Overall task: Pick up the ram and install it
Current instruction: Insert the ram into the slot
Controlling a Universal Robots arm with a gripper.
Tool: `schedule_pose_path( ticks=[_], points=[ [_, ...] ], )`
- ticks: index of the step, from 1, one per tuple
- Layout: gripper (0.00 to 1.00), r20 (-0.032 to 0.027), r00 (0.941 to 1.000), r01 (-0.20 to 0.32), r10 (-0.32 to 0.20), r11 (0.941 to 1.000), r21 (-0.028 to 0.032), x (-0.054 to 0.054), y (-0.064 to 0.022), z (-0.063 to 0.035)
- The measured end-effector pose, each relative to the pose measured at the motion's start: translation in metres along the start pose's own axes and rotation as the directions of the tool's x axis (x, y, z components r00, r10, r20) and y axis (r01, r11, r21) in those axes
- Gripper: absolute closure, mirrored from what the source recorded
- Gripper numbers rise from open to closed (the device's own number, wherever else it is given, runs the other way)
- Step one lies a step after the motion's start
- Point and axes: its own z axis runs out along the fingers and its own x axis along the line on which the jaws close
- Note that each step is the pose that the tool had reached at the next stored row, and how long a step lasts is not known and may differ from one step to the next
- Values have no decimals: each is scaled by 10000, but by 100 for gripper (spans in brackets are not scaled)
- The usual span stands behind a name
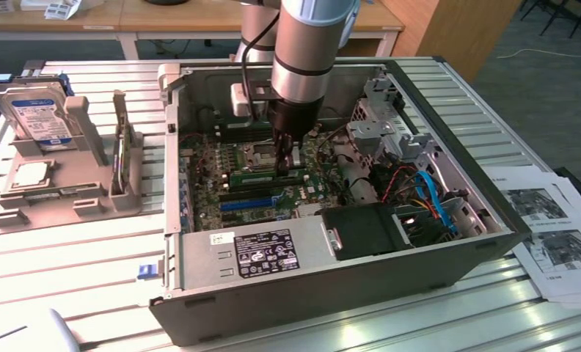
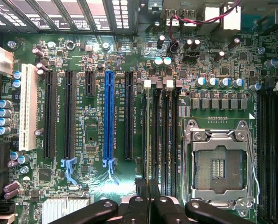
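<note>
The gripper (image 1: pixel 287 163) is found lowered inside the open computer case (image 1: pixel 369 293). Its fingers are drawn together and clamped on the upper edge of the ram (image 1: pixel 266 177), which hangs level directly beneath the fingertips, just above the motherboard (image 2: pixel 90 140). In the wrist view the stick is seen edge-on, lined up along one of the black memory slots (image 2: pixel 166 140); whether it has entered the slot cannot be determined. The ram is judged light, thin and stiff along its length, but fragile: it would be expected to crack or shed chips if twisted, and its contact edge is best left untouched. A hold nearer one end of the top edge, as observed, is considered sound. Room is tight. The processor socket (image 2: pixel 220 163) lies close on one side of the gripper, the blue slot (image 2: pixel 108 116) is near on the other, and white latches (image 2: pixel 147 84) stand at the far end of the slots. Cables (image 1: pixel 428 194) and the drive cage (image 1: pixel 384 110) are noted well apart from the gripper, and open room is found directly above it.
</note>
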Motion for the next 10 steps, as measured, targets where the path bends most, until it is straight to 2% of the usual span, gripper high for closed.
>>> schedule_pose_path(
  ticks=[10],
  points=[
    [88, -1, 10000, 1, -1, 10000, 1, 1, 3, 27]
  ],
)
